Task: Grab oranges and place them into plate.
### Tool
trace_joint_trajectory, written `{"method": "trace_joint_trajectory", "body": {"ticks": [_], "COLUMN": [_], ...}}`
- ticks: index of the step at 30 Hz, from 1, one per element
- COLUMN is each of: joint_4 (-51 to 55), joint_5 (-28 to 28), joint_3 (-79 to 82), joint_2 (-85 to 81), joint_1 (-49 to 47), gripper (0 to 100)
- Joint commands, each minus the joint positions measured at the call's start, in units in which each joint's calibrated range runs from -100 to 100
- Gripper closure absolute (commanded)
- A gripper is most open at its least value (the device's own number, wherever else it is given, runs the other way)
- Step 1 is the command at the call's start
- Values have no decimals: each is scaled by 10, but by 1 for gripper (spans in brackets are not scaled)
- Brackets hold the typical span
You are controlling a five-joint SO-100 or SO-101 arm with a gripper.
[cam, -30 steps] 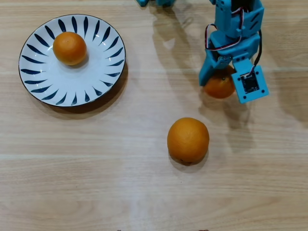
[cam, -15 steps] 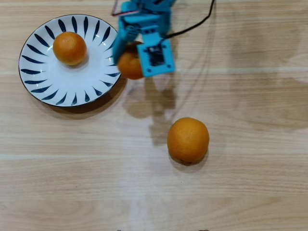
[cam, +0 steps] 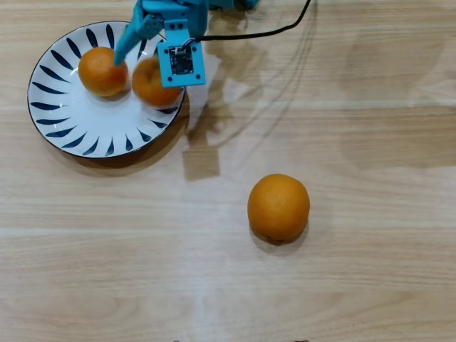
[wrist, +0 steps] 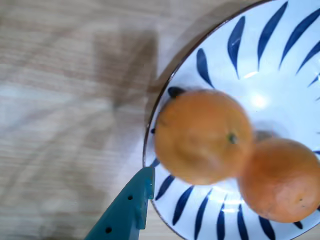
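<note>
While a larger orange [cam: 278, 207] lies apart on the table [cam: 356, 271], the hand [cam: 146, 53] releases a small orange [cam: 151, 84] over the plate [cam: 85, 132].

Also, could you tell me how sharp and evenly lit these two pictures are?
Overhead view: sharp, with soft arm shadows across the table. Wrist view: the nearer orange and the wood grain are smeared by blur, and a glare spot sits on the plate.

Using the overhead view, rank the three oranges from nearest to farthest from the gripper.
1. The orange at the gripper: orange at the plate's right side, beside the jaws.
2. Orange on the plate's upper left.
3. Large orange on the table, far lower right.
</note>
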Motion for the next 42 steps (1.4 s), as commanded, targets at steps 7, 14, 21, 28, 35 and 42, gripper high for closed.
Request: {"method": "trace_joint_trajectory", "body": {"ticks": [7,14,21,28,35,42], "joint_4": [-15,-35,-158,-264,-425,-536], "joint_5": [3,-46,-94,-134,-160,-174], "joint_3": [-12,-89,-94,-93,-100,-141], "joint_2": [-30,-19,20,61,144,263], "joint_1": [-22,-113,-199,-268,-328,-340], "gripper": [45,73,74,71,50,48]}}
